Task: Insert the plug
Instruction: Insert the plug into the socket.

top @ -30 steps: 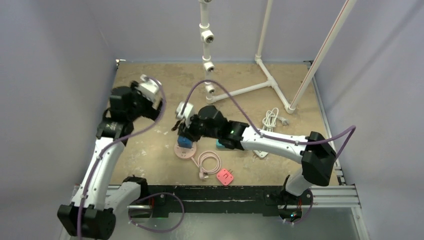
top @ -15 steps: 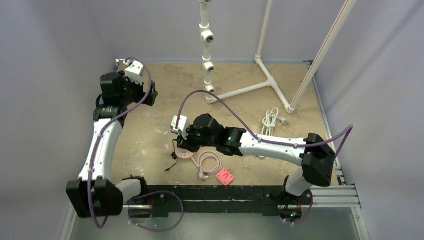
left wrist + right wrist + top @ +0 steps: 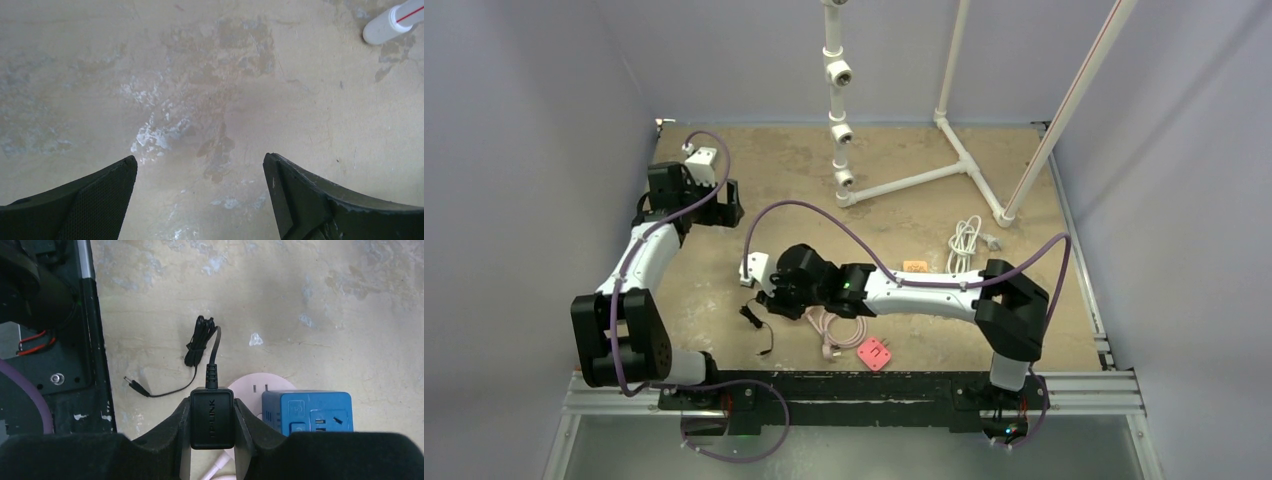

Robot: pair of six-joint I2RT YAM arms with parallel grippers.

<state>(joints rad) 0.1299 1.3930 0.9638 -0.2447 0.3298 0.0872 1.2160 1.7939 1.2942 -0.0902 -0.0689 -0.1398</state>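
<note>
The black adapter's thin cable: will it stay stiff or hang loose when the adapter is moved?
Probably loose: the cable lies in a slack curve with a small bundle. It likely drags behind the adapter, held between the fingers.

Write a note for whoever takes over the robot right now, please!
Left end effector: open, empty, over bare table at the far left.
Right end effector: shut on the black adapter; its thin cord lies on the table.
Blue socket cube: just beside the adapter, by the pink round base.
Done: adapter picked up.
Left: line it up with a socket and push it in. Its prongs are hidden here.
</note>
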